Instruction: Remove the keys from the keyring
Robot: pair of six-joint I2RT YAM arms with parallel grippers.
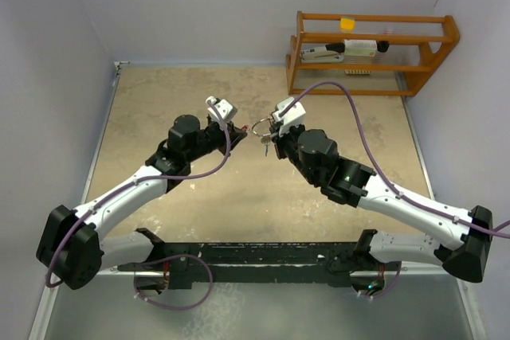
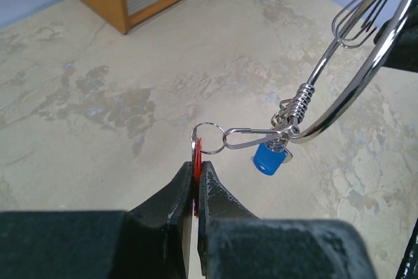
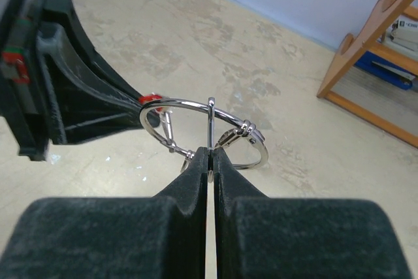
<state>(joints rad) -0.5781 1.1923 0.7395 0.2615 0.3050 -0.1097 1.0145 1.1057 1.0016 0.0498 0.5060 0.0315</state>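
Silver wire keyring (image 3: 183, 102), red-headed key (image 2: 197, 155)

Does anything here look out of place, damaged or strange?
Nothing looks damaged or spilled. One thing stands out: the keyring is in the air, pinched by the right gripper, while the left gripper pinches the red key, so the clip between them lies sideways. The blue key hangs below.

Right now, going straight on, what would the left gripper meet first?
Likely the small ring on the red key the left gripper's fingers pinch, then the clip and large keyring; depth unclear.
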